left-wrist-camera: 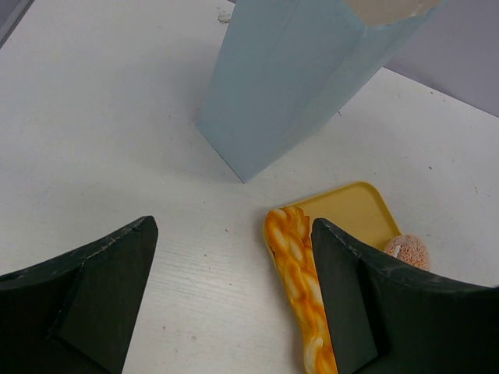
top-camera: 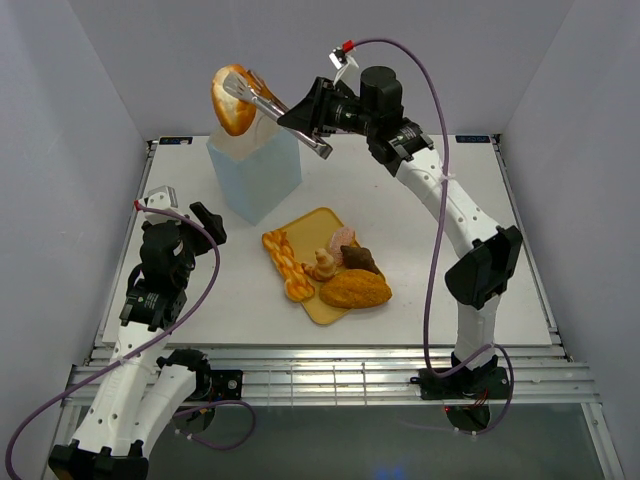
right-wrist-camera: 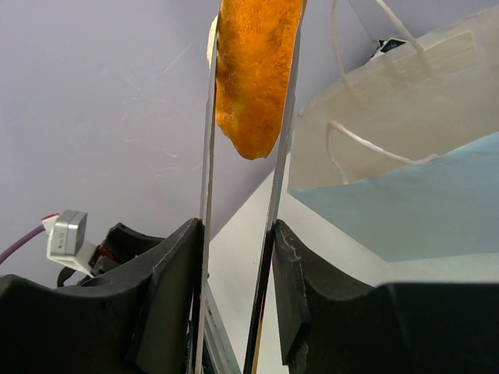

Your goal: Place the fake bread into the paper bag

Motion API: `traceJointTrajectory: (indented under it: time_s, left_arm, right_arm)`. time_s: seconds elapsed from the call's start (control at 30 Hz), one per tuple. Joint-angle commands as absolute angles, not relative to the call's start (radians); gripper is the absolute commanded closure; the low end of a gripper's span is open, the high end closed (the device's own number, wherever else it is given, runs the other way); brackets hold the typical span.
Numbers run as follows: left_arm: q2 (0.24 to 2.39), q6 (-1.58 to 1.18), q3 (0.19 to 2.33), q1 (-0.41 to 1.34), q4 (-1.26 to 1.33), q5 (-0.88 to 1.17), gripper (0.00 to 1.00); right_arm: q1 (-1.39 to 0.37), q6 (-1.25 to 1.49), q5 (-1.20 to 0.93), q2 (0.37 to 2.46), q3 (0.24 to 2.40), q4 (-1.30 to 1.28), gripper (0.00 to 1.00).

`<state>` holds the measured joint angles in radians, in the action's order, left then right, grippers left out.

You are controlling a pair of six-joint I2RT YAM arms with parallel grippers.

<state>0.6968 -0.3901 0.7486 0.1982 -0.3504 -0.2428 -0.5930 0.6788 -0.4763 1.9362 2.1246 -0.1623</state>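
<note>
My right gripper (top-camera: 318, 112) is shut on the long metal tongs (top-camera: 285, 115), and the tongs pinch an orange-white loaf of fake bread (top-camera: 235, 100) just above the open top of the pale blue paper bag (top-camera: 255, 175). In the right wrist view the loaf (right-wrist-camera: 253, 70) sits between the tong blades (right-wrist-camera: 207, 195), left of the bag's white inside and cord handles (right-wrist-camera: 421, 187). My left gripper (top-camera: 185, 208) is open and empty, well above the table left of the tray; in its own view (left-wrist-camera: 234, 288) it faces the bag (left-wrist-camera: 296, 86) and the orange braid (left-wrist-camera: 300, 280).
A flat yellow tray (top-camera: 322, 220) in the middle of the table holds the orange braid (top-camera: 283, 262), a tan croissant (top-camera: 322, 265), a pinkish piece (top-camera: 345, 238), a dark brown roll (top-camera: 360, 259) and a golden oval loaf (top-camera: 355, 291). Grey walls close in on three sides.
</note>
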Motion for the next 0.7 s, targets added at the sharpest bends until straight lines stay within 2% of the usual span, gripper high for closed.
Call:
traceJointTrajectory:
  time_s: [0.0,0.37,0.67]
  left_arm:
    - [0.687,-0.39,0.759,0.193,-0.337,-0.226,0.1]
    - [0.686,-0.39,0.756,0.193,-0.336,-0.21,0.1]
    - [0.686,-0.388,0.756,0.193,-0.336,-0.203,0.1]
  right_arm:
    - [-0.6,0.698,-0.494,1.959,2.187,-0.037,0.74]
    - [-0.6,0.683,-0.494,2.0,2.157,-0.021,0.72]
    - [-0.6,0.66,-0.482,1.983,2.099,-0.02,0.63]
